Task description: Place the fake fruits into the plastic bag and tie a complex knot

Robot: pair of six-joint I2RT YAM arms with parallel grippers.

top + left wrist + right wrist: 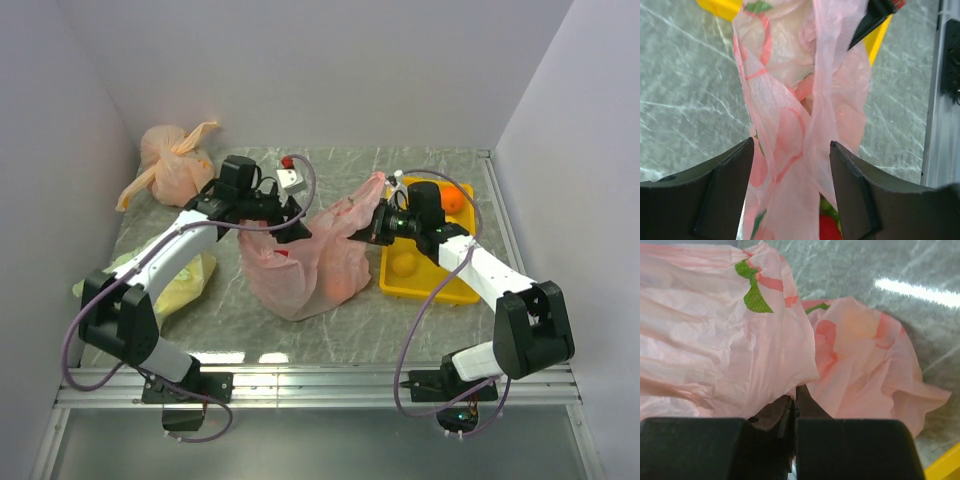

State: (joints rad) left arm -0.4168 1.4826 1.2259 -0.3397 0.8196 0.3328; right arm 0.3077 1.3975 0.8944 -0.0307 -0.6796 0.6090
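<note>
Both your arms bend inward to the plastic bag point(300, 265), right gripper point(795, 402) pinching its raised edge, left gripper point(791, 165) spread astride gathered film.

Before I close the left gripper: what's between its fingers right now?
Gathered pink film of the plastic bag runs between the open fingers of the left gripper; the left wrist view shows it.

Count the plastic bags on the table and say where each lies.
3. The pink plastic bag sits in the centre; an orange-peach tied bag lies back left; a yellow-green bag lies at the left, partly hidden under the left arm.
</note>
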